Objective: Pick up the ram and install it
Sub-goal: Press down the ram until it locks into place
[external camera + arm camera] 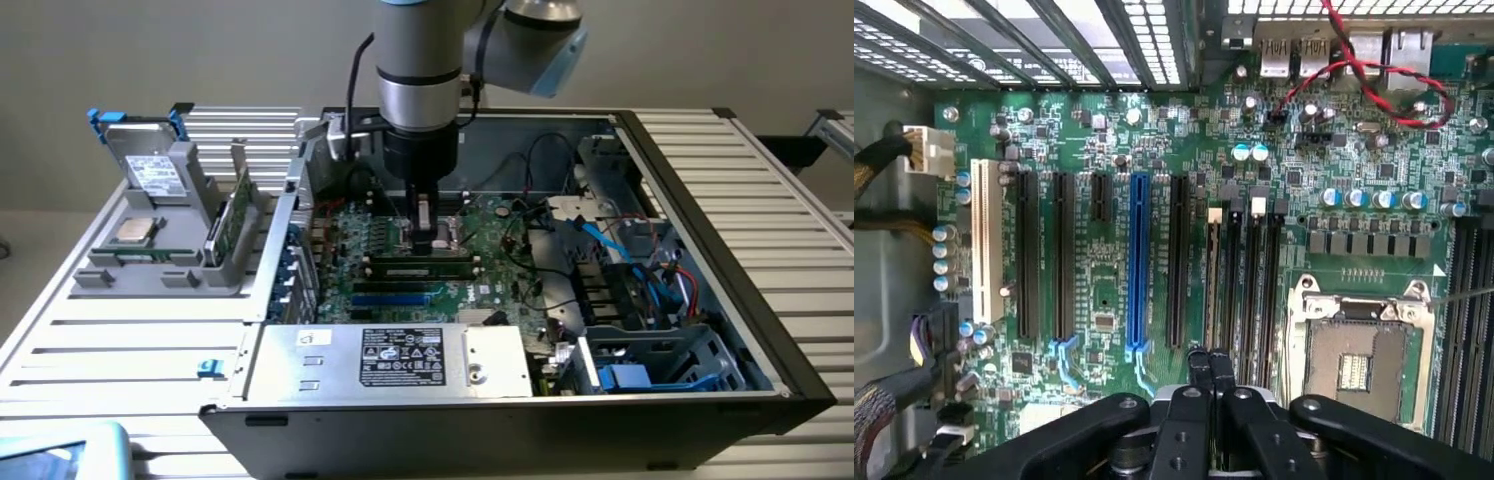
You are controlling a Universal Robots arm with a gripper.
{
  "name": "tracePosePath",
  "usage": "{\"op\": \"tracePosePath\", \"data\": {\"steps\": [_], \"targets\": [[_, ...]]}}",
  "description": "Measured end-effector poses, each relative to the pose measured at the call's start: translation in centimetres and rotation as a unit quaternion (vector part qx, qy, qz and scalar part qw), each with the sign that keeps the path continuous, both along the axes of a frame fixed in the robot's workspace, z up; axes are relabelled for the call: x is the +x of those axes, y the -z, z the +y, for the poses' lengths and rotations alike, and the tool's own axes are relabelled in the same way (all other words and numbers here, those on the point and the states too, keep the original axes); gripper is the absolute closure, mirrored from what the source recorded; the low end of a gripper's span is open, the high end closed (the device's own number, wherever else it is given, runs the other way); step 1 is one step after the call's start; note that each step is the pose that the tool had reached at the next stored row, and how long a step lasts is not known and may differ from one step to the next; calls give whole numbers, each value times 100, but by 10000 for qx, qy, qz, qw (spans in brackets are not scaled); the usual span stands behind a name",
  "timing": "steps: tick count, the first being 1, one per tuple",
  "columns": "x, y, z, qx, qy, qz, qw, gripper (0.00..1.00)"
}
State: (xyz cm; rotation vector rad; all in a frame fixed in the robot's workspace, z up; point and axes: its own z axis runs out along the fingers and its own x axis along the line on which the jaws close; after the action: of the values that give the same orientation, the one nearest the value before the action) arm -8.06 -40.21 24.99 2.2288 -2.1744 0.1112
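Note:
The ram [1212,280] stands edge-on in the first of the black memory slots [1254,280] on the green motherboard [1104,150]. From above it looks like a thin brownish strip. In the exterior view the ram [424,264] stands as a dark stick along the slots inside the open case. My gripper [1210,362] hangs straight over the ram's top edge, and its two black fingertips [1199,365] are pressed together with nothing visible between them. Whether they touch the ram is hidden. The gripper [430,243] reaches down from the grey arm to slot level.
An empty processor socket [1359,350] lies beside the slots, and red cables [1364,70] run past the rear ports. Outside the case, on the exterior view's left, a grey holder [174,270] carries a silver processor chip [134,230] and an upright green board [238,215]. A power supply [394,355] sits at the front.

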Motion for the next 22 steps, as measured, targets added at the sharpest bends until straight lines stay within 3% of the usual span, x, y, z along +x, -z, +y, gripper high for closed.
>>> {"op": "tracePosePath", "data": {"steps": [4, 22], "targets": [[63, -26, 0, 1, 0, 0, 10000, 89], [64, -26, 0, 1, 59, 3, 10000, 89]]}}
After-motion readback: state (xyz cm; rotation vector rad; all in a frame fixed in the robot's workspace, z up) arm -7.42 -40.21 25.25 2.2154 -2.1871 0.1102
